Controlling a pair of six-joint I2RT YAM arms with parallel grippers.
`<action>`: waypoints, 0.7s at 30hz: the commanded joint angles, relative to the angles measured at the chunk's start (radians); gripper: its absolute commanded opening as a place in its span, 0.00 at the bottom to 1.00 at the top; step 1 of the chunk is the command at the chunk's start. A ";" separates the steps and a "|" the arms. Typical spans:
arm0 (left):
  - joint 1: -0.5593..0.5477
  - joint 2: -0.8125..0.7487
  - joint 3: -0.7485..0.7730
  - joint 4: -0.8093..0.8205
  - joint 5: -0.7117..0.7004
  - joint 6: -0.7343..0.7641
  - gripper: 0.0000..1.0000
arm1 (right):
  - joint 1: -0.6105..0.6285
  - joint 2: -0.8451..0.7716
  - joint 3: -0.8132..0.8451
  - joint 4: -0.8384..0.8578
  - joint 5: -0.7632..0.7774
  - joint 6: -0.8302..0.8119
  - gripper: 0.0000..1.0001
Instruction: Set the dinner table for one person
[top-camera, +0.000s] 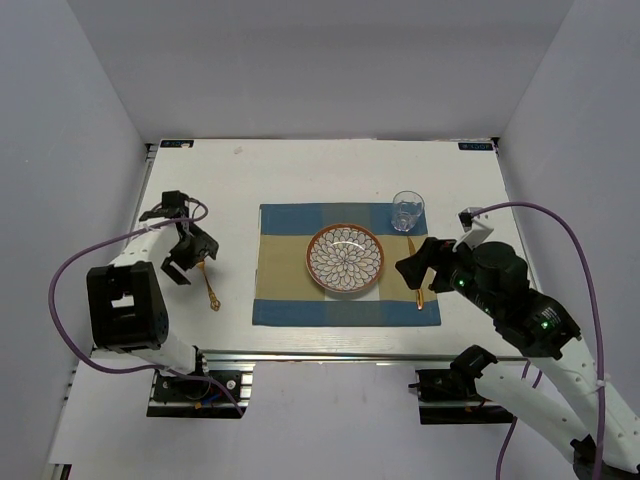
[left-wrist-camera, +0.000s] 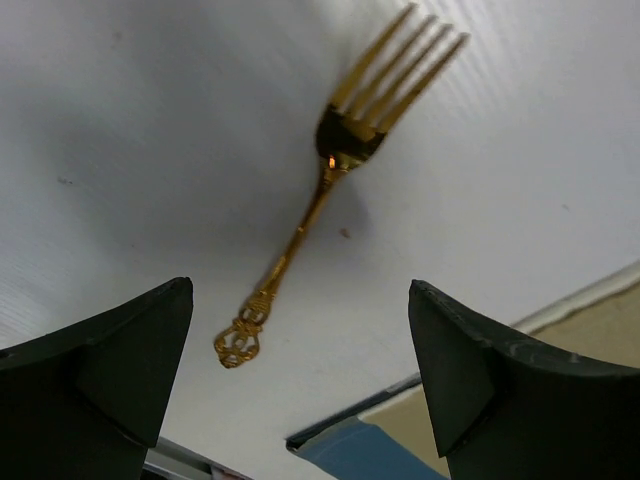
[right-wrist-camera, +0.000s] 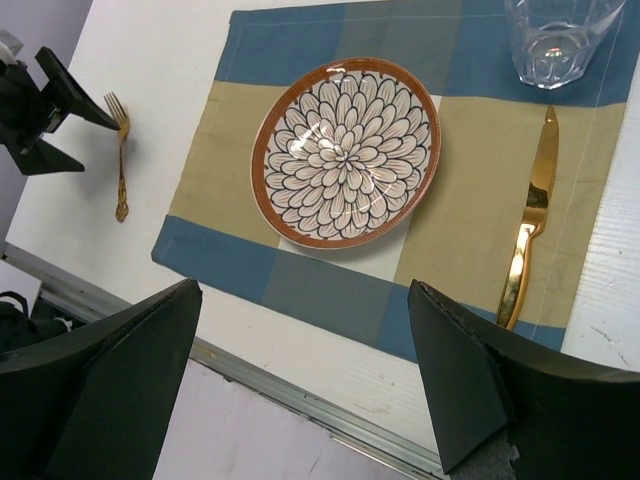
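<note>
At the near edge, the right arm is partly cut off by the frame. Just beyond, the right gripper (top-camera: 415, 262) is held wide and empty over the placemat (top-camera: 285, 290), hiding part of the gold knife (right-wrist-camera: 530, 225). To the left, the left gripper (left-wrist-camera: 300, 288) is spread wide, empty, above a gold fork (left-wrist-camera: 330, 180) laid on the bare dinner table (top-camera: 300, 175). A plate (top-camera: 345, 259) is centred on the placemat, a glass (top-camera: 407, 211) at its far right corner. The white planked table is enclosed by plain pale walls.
</note>
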 joint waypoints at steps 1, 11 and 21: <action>0.031 -0.038 -0.055 0.055 -0.019 0.010 0.98 | 0.002 0.002 -0.016 0.062 -0.020 -0.017 0.89; 0.041 0.047 -0.167 0.195 0.051 0.012 0.84 | 0.004 0.023 -0.049 0.114 -0.057 -0.009 0.89; 0.041 0.105 -0.155 0.217 0.099 0.027 0.00 | 0.002 0.014 -0.040 0.107 -0.040 -0.009 0.89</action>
